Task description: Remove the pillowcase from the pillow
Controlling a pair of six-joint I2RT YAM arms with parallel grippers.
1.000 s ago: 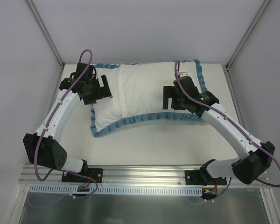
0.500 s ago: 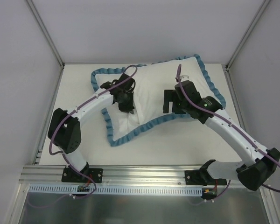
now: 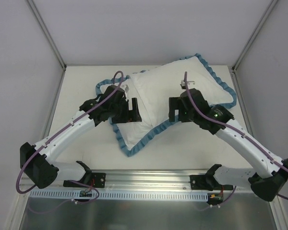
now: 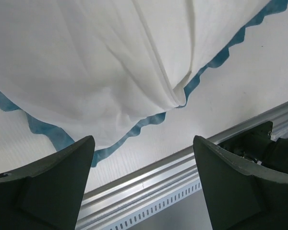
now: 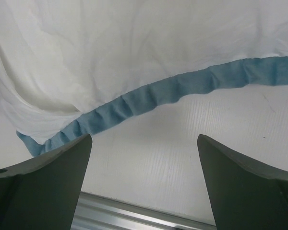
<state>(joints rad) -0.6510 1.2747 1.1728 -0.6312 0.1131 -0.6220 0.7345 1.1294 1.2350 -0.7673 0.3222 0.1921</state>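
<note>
The pillowcase [image 3: 158,88] lies askew on the table with its white side up, and its teal ruffled edging [image 3: 146,136] runs round it. No houndstooth pattern shows. The pillow is not seen apart from the cover; the bulge suggests that it is inside. My left gripper [image 3: 133,110] is open and empty over the cover's left part. In the left wrist view the white cloth [image 4: 86,72] and a folded corner lie beyond the left gripper [image 4: 144,191]. My right gripper [image 3: 174,108] is open and empty over the cover's near edge. The right wrist view shows the ruffle [image 5: 149,96] beyond the right gripper [image 5: 144,187].
An aluminium rail [image 3: 149,179] runs along the table's near edge; it also shows in the left wrist view [image 4: 149,175]. White walls and two slanted frame posts [image 3: 48,33] close in the back and sides. The table [image 3: 81,86] is white.
The cover has turned and slid toward the front, its near corner now pointing at the rail. My left gripper moved from the cover's left edge in over it. My right gripper barely moved.
</note>
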